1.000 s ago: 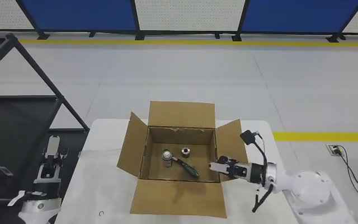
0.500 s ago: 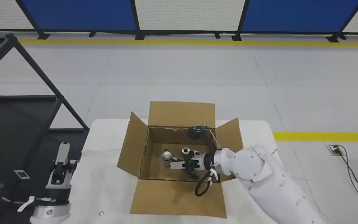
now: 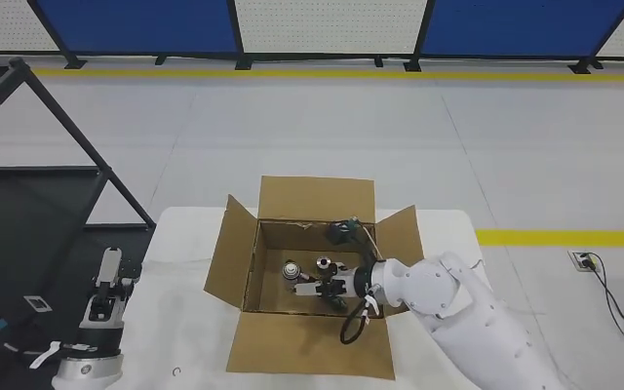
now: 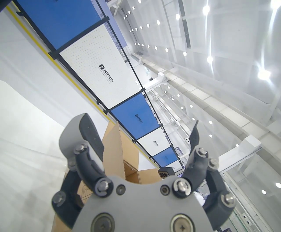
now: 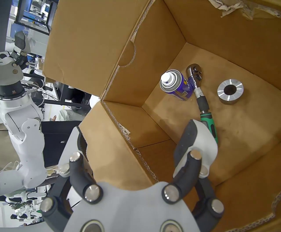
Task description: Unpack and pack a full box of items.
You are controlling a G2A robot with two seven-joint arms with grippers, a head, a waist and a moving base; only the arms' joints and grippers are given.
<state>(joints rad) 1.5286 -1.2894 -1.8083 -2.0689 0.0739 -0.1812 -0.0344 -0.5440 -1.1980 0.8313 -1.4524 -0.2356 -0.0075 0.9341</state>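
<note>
Ratchet (image 5: 203, 103) lies in box (image 5: 241, 131) beside spray can (image 5: 175, 84). Stiff, probably head-heavy; green handle (image 5: 210, 124) looks the grippy hold. Right gripper (image 5: 134, 126) spread wide, empty, near that handle

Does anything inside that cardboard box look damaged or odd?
Only a ragged scrap of torn tape clinging to a wall of the box near its top. The spray can, ratchet and metal ring look intact; nothing spilled.

The top camera looks down on the open box (image 3: 312, 343) from high above. The right wrist camera peers inside it close up; the left, beside the box, faces the ceiling (image 4: 230, 87).
</note>
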